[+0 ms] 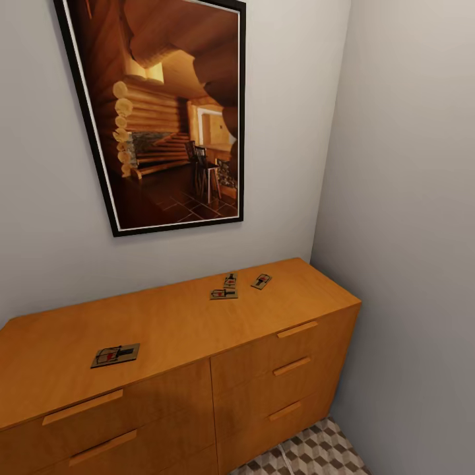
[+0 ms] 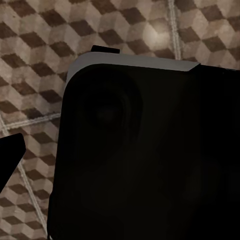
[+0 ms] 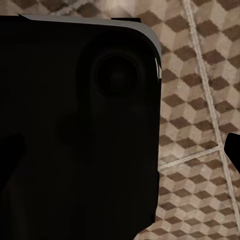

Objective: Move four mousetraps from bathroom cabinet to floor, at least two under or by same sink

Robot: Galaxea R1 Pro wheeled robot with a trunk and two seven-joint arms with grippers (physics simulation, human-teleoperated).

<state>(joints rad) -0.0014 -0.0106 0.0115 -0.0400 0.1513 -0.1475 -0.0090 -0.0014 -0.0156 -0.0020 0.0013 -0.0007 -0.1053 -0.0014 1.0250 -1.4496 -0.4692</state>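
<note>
The orange-brown cabinet [image 1: 198,330] stands against the wall in the head view. On its flat top, one mousetrap [image 1: 115,355] lies near the front left. Three more lie together toward the back right: one [image 1: 223,293], one [image 1: 229,280] and one [image 1: 261,281]. Each is a tan board with black wire and a red mark. In the left wrist view a black fingertip [image 2: 10,155] pokes in over the patterned bathroom floor [image 2: 40,45]. The right wrist view shows another black fingertip [image 3: 232,147] over the same floor [image 3: 200,100]. The sink is out of view.
A large framed picture [image 1: 165,112] hangs above the cabinet. A grey side wall [image 1: 409,231] closes in on the right, leaving a narrow strip of tiled floor [image 1: 316,455]. A dark robot body part [image 2: 145,160] blocks much of each wrist view.
</note>
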